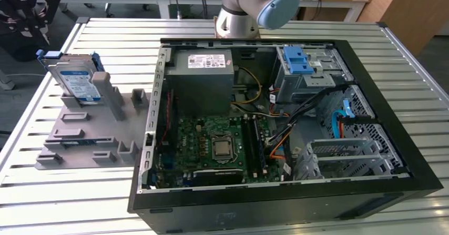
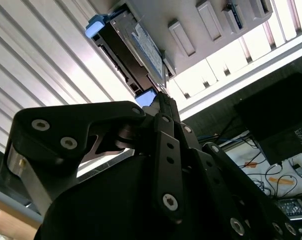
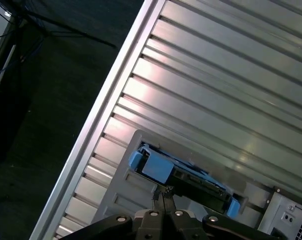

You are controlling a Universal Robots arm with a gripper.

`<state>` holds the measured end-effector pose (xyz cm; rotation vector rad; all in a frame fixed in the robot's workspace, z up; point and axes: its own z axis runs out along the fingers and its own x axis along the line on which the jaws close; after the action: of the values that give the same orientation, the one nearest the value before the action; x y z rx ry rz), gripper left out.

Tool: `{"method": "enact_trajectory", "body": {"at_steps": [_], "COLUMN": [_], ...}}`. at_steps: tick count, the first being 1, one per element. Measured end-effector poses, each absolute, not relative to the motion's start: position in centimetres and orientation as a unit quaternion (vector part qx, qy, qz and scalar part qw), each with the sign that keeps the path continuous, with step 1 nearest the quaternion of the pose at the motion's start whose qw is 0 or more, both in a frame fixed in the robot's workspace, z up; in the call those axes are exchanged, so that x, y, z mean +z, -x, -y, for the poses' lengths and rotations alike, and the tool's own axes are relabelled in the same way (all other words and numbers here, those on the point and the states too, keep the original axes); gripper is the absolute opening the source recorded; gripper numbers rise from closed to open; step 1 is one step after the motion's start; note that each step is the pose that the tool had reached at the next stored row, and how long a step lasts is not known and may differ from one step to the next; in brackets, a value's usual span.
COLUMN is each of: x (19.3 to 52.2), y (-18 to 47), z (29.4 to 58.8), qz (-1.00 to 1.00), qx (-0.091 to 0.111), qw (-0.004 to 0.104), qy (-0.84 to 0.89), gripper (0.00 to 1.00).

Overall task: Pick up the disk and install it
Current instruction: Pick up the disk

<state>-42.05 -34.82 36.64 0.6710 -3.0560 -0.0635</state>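
Black two-finger gripper [image 3: 163, 191] sits nearest the lens in both wrist views. Its jaws are drawn together to a point with nothing between them. It hangs above the flat silver-metal disk with a white-and-blue label and blue plastic carrier frame [image 3: 185, 175], apart from it and roughly in line with its upper edge.

In the exterior view the disk [image 1: 75, 80] stands on edge in a slot of a grey moulded plastic fixture [image 1: 91, 130], at the exterior view's left on the slatted aluminium table [image 1: 63, 203]. Judged purpose: the upright seating leaves the top edge and the blue frame ends exposed for a grasp from above.

A black desktop computer case [image 1: 266, 201] lies on its side with its panel off, just beside the fixture. Presumably this makes the interior reachable from above. Inside, toward the far end, is a grey metal drive cage with a blue plastic latch [image 1: 308, 69]; no disk can be made out in it.

Finding: the disk has not yet been picked up and installation has not begun.
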Motion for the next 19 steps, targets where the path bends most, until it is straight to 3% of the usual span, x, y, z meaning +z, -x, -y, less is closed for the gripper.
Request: {"method": "enact_trajectory", "body": {"at_steps": [19], "x": [36.64], "y": [42.12], "z": [34.83], "qz": [0.968], "qx": [-0.020], "qw": [0.007], "qy": [-0.251], "gripper": [0.11]}}
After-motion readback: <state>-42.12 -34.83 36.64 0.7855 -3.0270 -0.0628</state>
